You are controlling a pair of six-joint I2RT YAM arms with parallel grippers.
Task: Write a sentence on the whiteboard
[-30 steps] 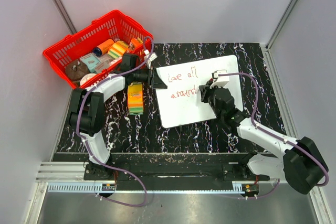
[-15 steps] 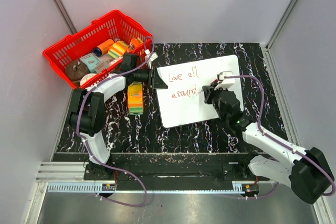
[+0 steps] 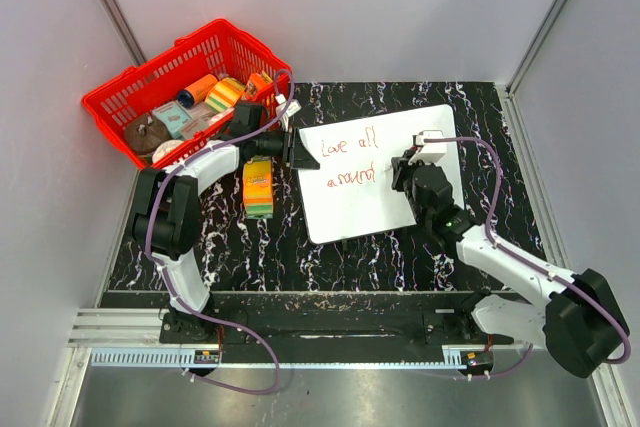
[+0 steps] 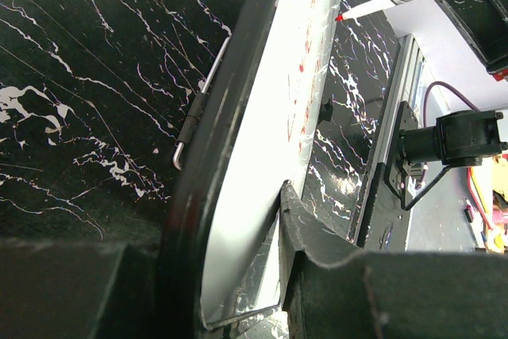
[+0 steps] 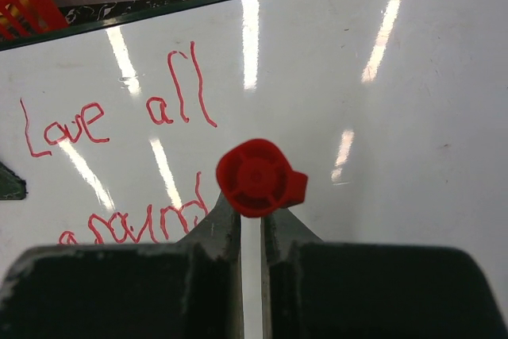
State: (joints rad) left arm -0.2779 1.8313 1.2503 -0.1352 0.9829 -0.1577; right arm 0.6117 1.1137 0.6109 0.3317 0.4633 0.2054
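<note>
Whiteboard (image 3: 360, 212) held up at a tilt mid-table, sentence (image 3: 345, 160) sitting in its 10 o'clock quarter, red, reading "Love all / around". Right gripper (image 5: 251, 216) pinching a pen (image 5: 258, 178) upright at 3 o'clock of "around"; tip contact hidden. Left gripper (image 3: 297, 152) clamping the board's 9 o'clock edge, steadying it. Writing looking nearly finished, by my judgement; next move calling for a clean lift without smearing. Count: one board, two lines, three words, one pen, one basket (image 3: 150, 65) at 10 o'clock.
</note>
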